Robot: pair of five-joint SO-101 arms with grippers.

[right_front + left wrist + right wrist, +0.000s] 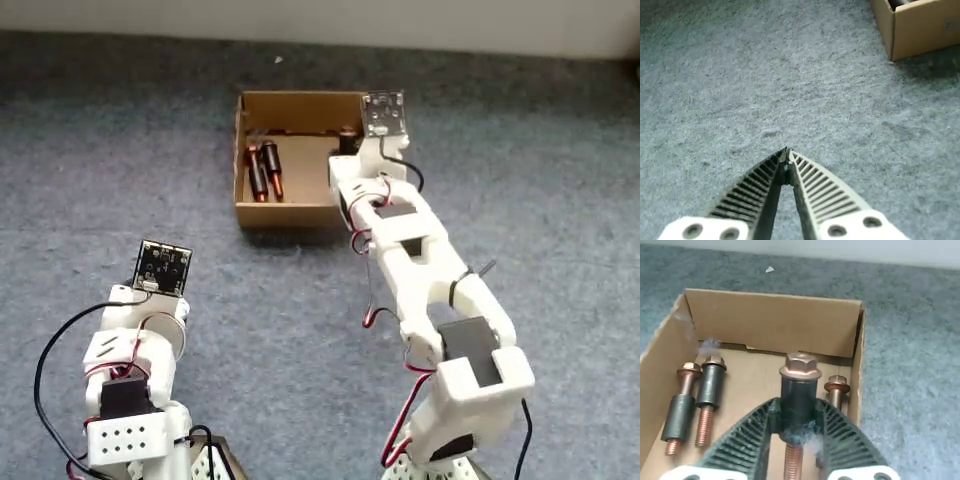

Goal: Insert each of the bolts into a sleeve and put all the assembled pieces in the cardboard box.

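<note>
Two arms work the grey-carpeted desk (120,150) in the high view. The right arm (420,270) lies extended over the right end of the cardboard box (285,213), and the left arm (135,360) sits folded back, well apart from it. A pair of assembled pieces (264,171) lies side by side in the box's left half.

Over to the left wrist view: the left gripper (786,156) is closed, tips touching with nothing between them. It hangs above bare carpet, and a corner of the box shows ahead.

Now the right wrist view: the right gripper (796,407) is clamped on a black sleeve (798,387) with a copper bolt (800,366) through it. The bolt's head points toward the far wall, above the box floor. Another bolt (836,390) lies just beside the right wall, partly hidden by a finger.
</note>
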